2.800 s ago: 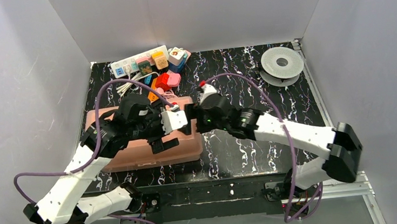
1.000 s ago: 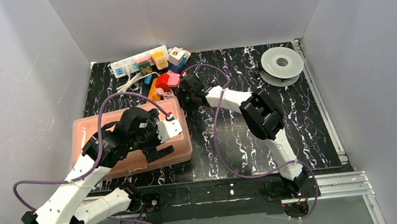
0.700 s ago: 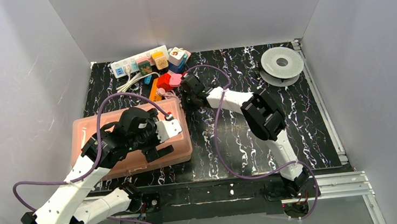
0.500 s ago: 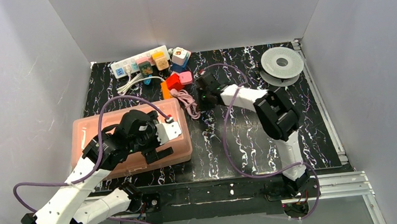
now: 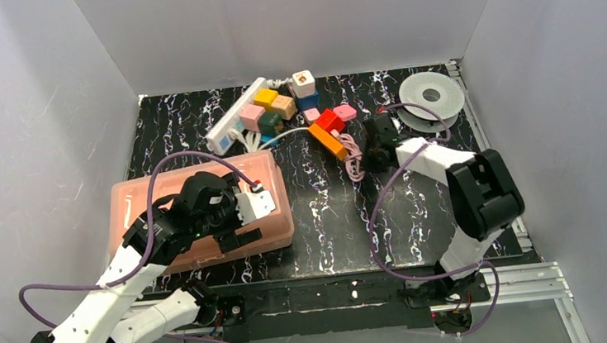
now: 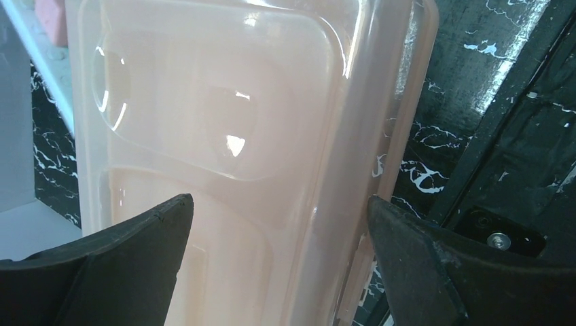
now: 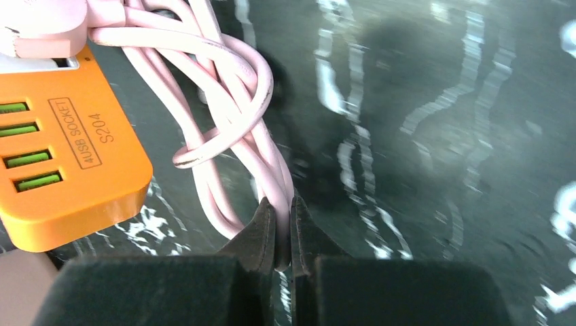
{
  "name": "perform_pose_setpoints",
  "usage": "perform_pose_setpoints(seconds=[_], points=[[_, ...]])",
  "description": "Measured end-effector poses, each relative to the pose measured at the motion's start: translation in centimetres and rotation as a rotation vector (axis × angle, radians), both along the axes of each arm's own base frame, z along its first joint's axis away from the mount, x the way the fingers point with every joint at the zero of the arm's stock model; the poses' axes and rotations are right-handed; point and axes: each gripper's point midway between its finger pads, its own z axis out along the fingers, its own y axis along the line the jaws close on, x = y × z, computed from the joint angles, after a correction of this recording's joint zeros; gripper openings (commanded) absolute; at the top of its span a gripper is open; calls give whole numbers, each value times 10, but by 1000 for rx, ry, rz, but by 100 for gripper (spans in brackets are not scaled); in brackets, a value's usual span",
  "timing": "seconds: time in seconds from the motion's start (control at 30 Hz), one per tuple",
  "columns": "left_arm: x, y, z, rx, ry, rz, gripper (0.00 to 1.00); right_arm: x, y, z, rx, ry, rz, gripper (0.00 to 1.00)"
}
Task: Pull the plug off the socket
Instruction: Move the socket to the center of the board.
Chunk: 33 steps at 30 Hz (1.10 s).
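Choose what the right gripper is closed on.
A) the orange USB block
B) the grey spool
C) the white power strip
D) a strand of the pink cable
D: in the right wrist view the right gripper is pinched shut on a strand of the pink cable, and the orange block lies beside it, outside the gripper.

place: robot lab cell | evidence: grey partition walls [image 5: 30, 121], black marbled table [image 5: 328, 211], aluminium rail [image 5: 526, 286]
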Motion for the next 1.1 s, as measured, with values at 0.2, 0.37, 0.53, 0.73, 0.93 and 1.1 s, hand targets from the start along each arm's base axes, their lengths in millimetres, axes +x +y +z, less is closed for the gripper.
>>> perform_pose_setpoints(seconds=[0.2,0.37,0.53,0.73,0.93,1.1], points=[[0,2,2,2,-17,-8,100,-32,-57,9,-43,12,-141,1],[-1,3,2,6,-16,-12,100,-57,-79,22,-48,-3,-216,8],[-2,4,0,11,-23,-22,100,-82,-101,34,-42,-20,-294,50],[-2,7,-8,30,-25,-23,100,-90,-108,53,-19,-66,-318,71],[0,13,-22,62,-52,-27,99,-103,-80,59,-25,-82,-203,75],[1,20,-21,76,-73,-15,100,-107,-37,106,8,-203,-43,75]])
